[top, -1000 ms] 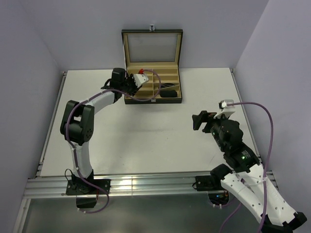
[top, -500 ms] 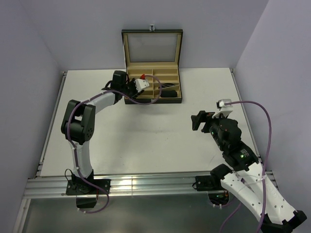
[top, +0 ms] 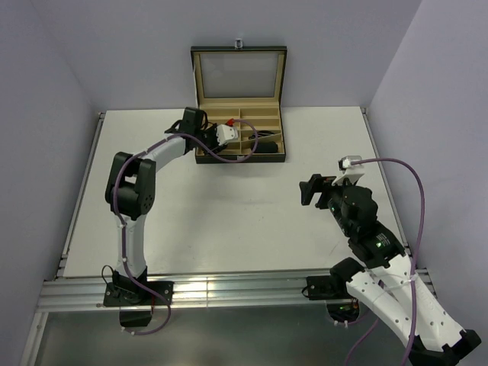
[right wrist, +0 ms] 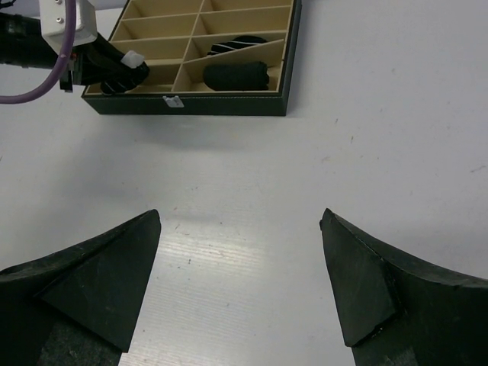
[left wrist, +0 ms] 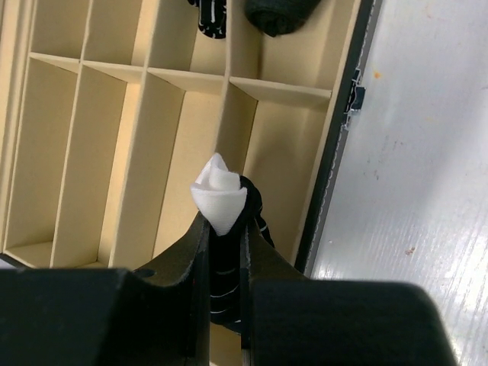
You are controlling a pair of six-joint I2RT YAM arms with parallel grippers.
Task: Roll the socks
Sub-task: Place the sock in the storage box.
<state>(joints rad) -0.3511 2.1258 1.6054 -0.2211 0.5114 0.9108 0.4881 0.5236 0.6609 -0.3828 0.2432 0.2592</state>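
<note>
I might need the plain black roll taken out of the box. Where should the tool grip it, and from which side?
Probably from straight above, pinching the roll across its middle: it lies flat in its compartment, and the walls of the box block every sideways approach.

You're looking at a white table point(top: 229, 217) w/ a black box point(top: 252, 158) sitting on it, far side, approx. center, lid standing open.

No text or number seems legible anywhere, even on the box point(right wrist: 229, 105).
</note>
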